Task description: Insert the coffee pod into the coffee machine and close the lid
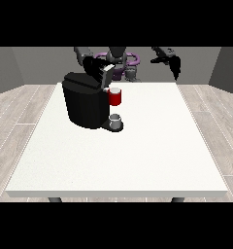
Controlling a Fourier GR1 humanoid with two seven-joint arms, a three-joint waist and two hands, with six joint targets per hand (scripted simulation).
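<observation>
The black coffee machine [84, 104] stands on the left half of the white table [152, 146]. A red pod holder [115, 98] with a pale top juts from its front, above a small grey cup [116, 119] on the machine's base. The machine's lid [107, 74] is tilted up at the top. The hand at the view's left [95, 64] is right at the raised lid, over the machine's top. The hand at the view's right [173, 62] hangs in the air beyond the table's far edge, fingers pointing down and holding nothing. The coffee pod itself cannot be made out separately.
The robot's torso [119, 61] is behind the table's far edge. The table's right half and front part show only white surface. Wooden floor surrounds the table.
</observation>
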